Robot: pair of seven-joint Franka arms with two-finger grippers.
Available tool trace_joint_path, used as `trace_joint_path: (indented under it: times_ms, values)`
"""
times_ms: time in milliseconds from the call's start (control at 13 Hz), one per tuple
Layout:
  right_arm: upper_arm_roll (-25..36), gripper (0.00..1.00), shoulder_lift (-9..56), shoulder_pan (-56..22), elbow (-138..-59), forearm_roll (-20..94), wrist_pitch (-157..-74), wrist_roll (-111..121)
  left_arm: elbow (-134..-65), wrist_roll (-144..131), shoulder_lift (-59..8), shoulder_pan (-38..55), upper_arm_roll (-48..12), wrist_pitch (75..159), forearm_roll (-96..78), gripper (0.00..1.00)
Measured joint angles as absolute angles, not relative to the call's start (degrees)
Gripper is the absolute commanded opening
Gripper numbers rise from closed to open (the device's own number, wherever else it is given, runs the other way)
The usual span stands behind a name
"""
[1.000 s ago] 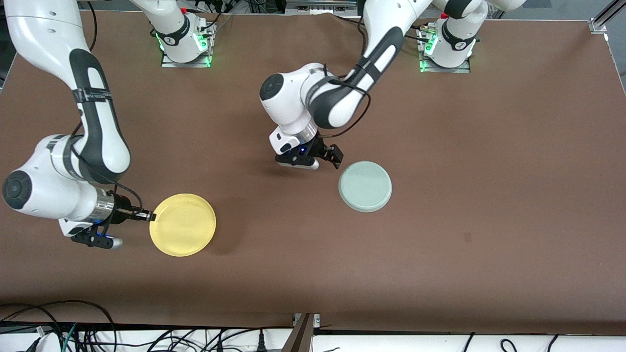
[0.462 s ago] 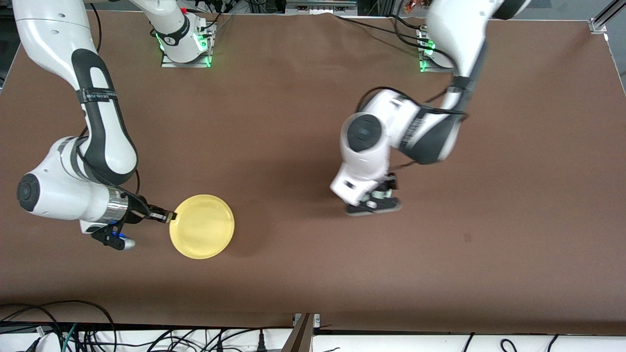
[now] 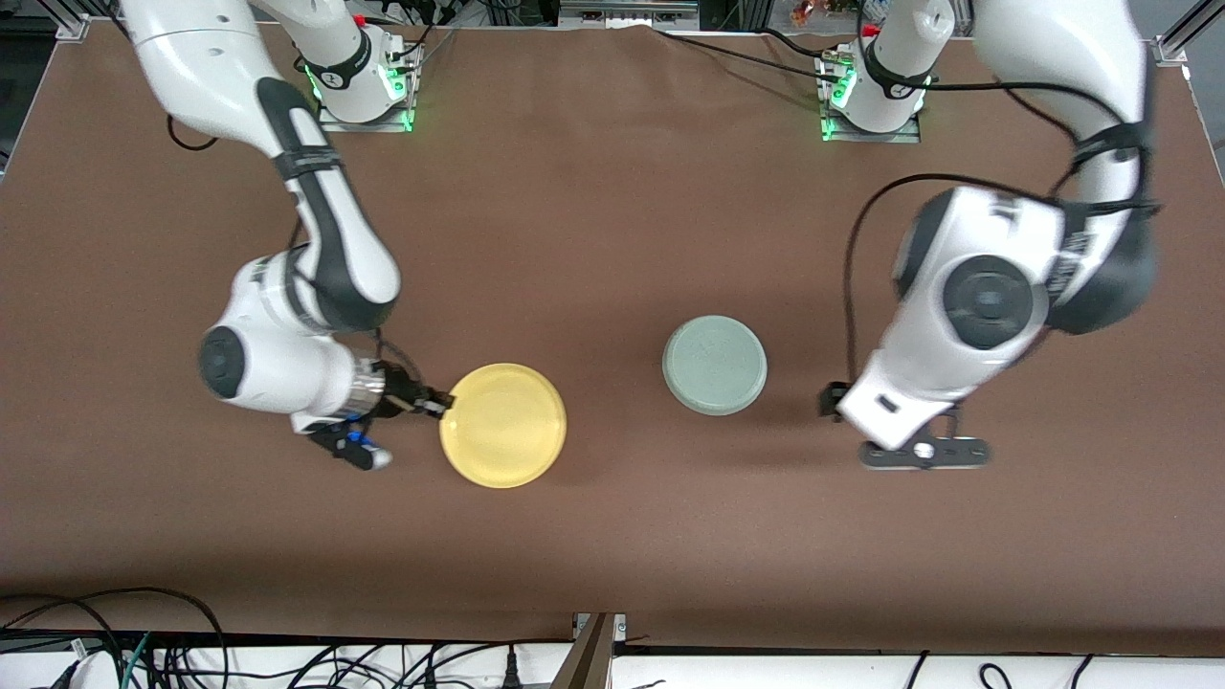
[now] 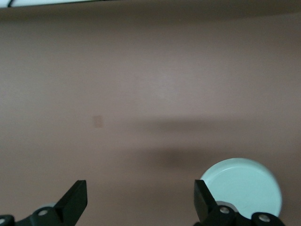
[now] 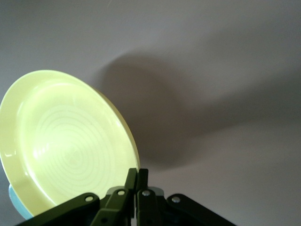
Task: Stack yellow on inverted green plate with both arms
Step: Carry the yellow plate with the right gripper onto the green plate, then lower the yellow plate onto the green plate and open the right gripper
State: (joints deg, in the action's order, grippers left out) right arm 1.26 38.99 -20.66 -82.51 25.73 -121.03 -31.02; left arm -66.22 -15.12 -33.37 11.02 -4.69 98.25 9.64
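Right now my right hand (image 3: 435, 406) is pinched tight on the rim of the yellow plate (image 3: 503, 425), carrying it clear of the worktop (image 3: 593, 220), over a spot toward the right arm's end from the green plate (image 3: 715, 365). The green plate lies upside down on the worktop, flat underside up, well apart from the yellow one. My left hand (image 4: 141, 207) hangs with its fingers spread wide and nothing in them, over the worktop toward the left arm's end from the green plate; that arm is moving. My worry is the grip: I hold the yellow plate by one edge only, and in the right wrist view it hangs tilted, so it may swing or slip as I travel. If I release it off-centre or still tilted, I judge it slides off the green plate's smooth underside.
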Motion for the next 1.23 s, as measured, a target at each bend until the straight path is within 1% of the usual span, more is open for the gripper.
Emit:
trace_joint_path:
  times_ms: [308,538,692,846,923,1077,1231]
  values:
    - [1.08,0.00,42.12,-33.51,-83.53,25.73,-133.62,-44.69,-66.19,-6.82,-26.27,6.26,-4.92,86.81,9.11,1.00]
    - [1.25,0.00,43.40,-41.12,-84.13,25.72,-139.91,-52.39,-67.12,-6.20,-20.54,2.41,-4.67,83.94,4.39,1.00]
    - [1.32,0.00,43.41,-44.37,-84.06,25.72,-141.63,-55.79,-70.50,-2.67,-16.36,-2.07,-4.53,83.73,0.81,1.00]
    - [1.36,0.00,43.55,-47.17,-84.09,25.72,-143.41,-57.29,-76.65,-0.14,-11.39,-4.03,-4.33,86.18,0.14,1.00]
    - [1.43,0.00,43.96,-48.38,-84.13,25.72,-144.44,-57.83,-80.42,0.53,-8.81,-3.64,-3.73,89.82,0.15,1.00]
    - [1.63,0.00,45.49,-49.69,-84.23,25.72,-148.01,-58.80,-88.44,1.70,-4.32,-1.00,-0.31,96.22,0.15,1.00]
    - [1.86,0.00,46.81,-49.74,-84.23,25.72,-150.53,-58.89,-93.48,1.83,-1.98,0.17,0.86,97.91,0.26,1.00]
